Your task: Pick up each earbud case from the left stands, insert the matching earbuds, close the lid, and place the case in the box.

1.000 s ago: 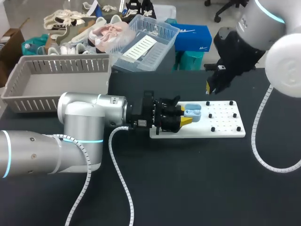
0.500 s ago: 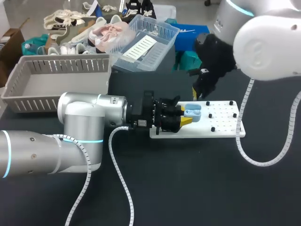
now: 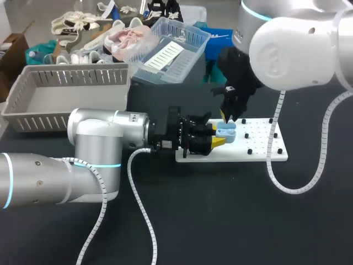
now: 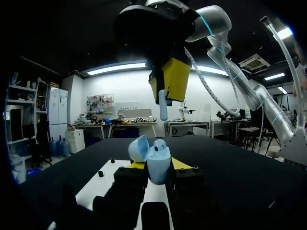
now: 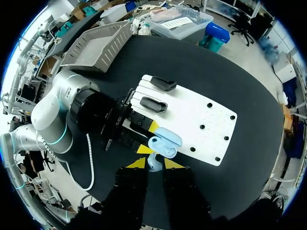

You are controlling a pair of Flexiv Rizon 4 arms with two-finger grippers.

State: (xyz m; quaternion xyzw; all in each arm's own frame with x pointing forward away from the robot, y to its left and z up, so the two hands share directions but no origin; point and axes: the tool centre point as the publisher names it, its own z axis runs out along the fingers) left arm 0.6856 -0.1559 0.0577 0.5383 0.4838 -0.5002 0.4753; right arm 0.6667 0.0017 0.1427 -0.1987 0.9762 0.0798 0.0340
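Though hidden behind left gripper (image 3: 218, 136) in head view, two black stands (image 5: 153, 104) show in right wrist view; left gripper pinches one open case (image 4: 158, 165), right gripper (image 5: 154, 163) one earbud (image 4: 163, 106).

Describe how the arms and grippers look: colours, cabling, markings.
The left arm and right arm are thick rounded tubes, silver-grey to white, with thin glowing cyan rings at the joints. A white spiral cable hangs loose along each. The left gripper and right gripper have blocky black bodies and two fingers with bright yellow tips.
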